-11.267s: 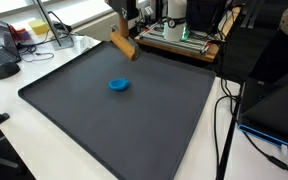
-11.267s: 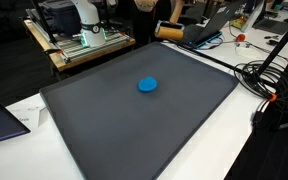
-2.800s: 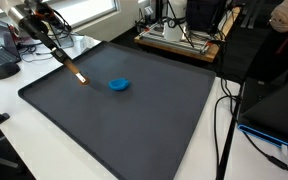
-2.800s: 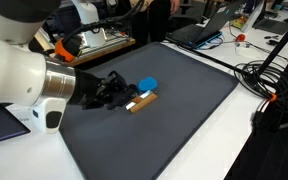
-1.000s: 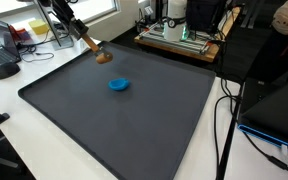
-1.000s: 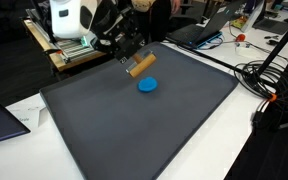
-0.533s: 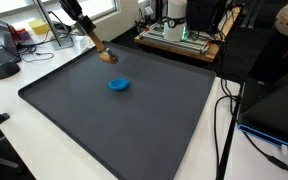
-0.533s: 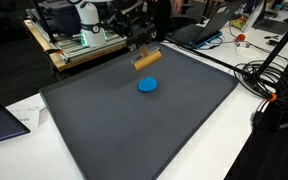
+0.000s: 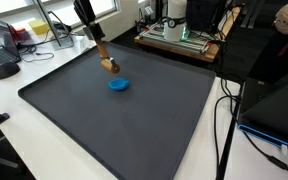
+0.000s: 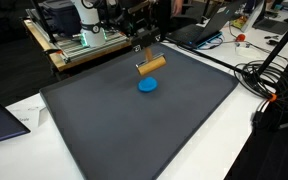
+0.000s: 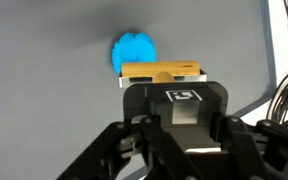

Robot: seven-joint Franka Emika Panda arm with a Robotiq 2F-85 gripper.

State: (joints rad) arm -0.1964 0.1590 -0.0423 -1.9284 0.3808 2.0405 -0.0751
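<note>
Single-arm scene on a dark grey mat [image 9: 104, 130] that covers most of a white table [image 9: 9, 95]. The gripper [image 9: 99, 48] comes down from the upper left in an exterior view and from the top centre in an exterior view [image 10: 141, 50]. Its claw is clamped on a wooden roller [image 9: 108, 64], gripped at one end, so that the roller juts out past the fingertips and tilts down toward the mat. In both exterior views the roller [image 10: 151, 65] hangs over the far part of the mat, near its rear edge; its lower end is well clear of the surface. A small blue disc [image 9: 118, 85] lies flat on the mat just on the near side of the roller and apart from it [image 10: 147, 85]. In the wrist view the black gripper housing fills the lower half of the picture, the roller [image 11: 161, 72] appears as a pale horizontal bar directly beyond it, and the disc [image 11: 135, 48] shows just past the roller's left end, partly covered by it. Behind the mat stands a wooden rack with equipment [image 9: 179, 35]; a laptop [image 10: 199, 30] lies at the rear edge of the mat, and black cables [image 10: 269, 80] trail over the table edge beside it.
</note>
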